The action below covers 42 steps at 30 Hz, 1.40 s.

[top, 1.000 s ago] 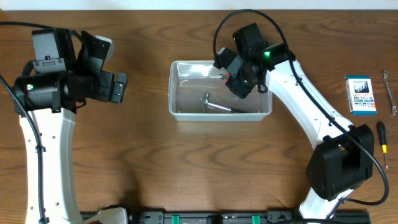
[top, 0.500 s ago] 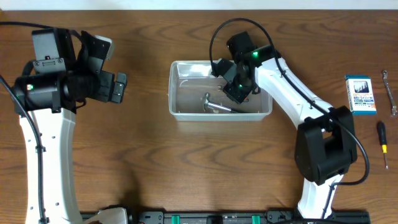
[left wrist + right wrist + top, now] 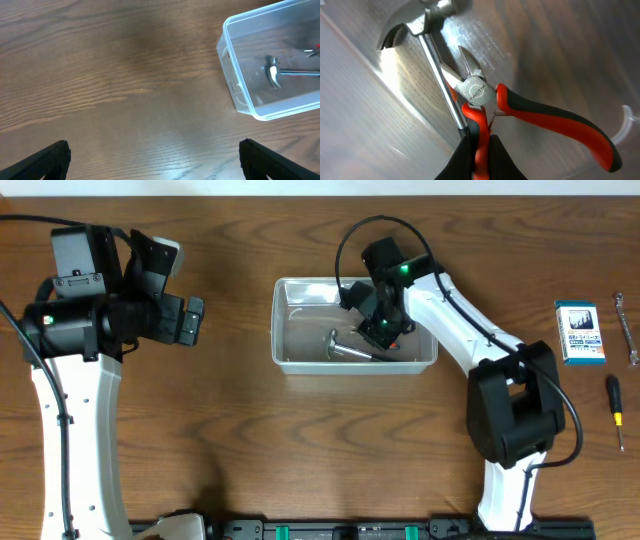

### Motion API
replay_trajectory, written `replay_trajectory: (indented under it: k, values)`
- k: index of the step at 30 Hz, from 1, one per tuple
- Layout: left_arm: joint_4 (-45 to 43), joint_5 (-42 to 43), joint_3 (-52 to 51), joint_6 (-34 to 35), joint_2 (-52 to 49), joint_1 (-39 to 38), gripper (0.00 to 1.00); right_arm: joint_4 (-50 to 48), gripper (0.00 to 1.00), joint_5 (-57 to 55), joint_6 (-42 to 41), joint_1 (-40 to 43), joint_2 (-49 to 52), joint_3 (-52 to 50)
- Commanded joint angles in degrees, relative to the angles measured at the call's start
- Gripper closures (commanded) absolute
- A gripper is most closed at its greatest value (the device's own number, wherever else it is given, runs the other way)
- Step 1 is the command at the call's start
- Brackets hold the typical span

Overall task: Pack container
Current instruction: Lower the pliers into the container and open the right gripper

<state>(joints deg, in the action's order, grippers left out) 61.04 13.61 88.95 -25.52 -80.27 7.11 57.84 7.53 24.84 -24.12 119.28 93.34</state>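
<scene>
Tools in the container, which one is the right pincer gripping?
The red-and-black side cutters, clamped by one handle; the steel hammer lies ungripped beside them.

The pliers (image 3: 476,92) bear "TACTIX" at the pivot

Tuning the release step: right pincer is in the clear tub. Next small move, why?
Probably open the right pincer: it grips one handle of the red-and-black cutting pliers, low inside the clear plastic container, beside the steel hammer.
</scene>
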Motion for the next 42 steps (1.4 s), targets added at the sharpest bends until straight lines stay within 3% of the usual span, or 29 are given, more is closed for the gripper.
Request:
replay_trajectory:
  k: [1, 16, 25, 28, 32, 34, 37, 42]
  values:
    - [-0.09, 0.72, 0.04, 0.11, -0.22, 0.35, 0.02, 0.04, 0.99, 0.70, -0.79, -0.28, 1.31, 1.05]
    - [-0.09, 0.72, 0.04, 0.11, -0.22, 0.35, 0.02, -0.42, 0.97, 0.70, -0.81, -0.22, 2.69, 1.05]
    - [-0.09, 0.74, 0.04, 0.11, -0.22, 0.35, 0.02, -0.42, 0.85, 0.92, -1.03, -0.17, 2.69, 1.05]
    - [-0.09, 0.72, 0.04, 0.11, -0.22, 0.35, 0.02, -0.42, 0.76, 0.92, -1.03, -0.17, 2.69, 1.05]
    - [-0.09, 0.74, 0.04, 0.11, -0.22, 0.35, 0.02, -0.42, 0.73, 0.92, -1.05, -0.17, 2.69, 1.05]
    - [-0.09, 0.72, 0.04, 0.11, -0.22, 0.35, 0.02, -0.42, 0.67, 0.92, -1.05, -0.17, 2.67, 1.16]
    - [-0.09, 0.72, 0.04, 0.11, -0.22, 0.35, 0.02, 0.09, 0.44, 0.94, -2.62, -0.17, 2.54, 2.71]
    - [-0.09, 0.72, 0.04, 0.11, -0.22, 0.35, 0.02, 4.02, 0.24, 1.16, -3.41, -0.20, 2.32, 10.62]
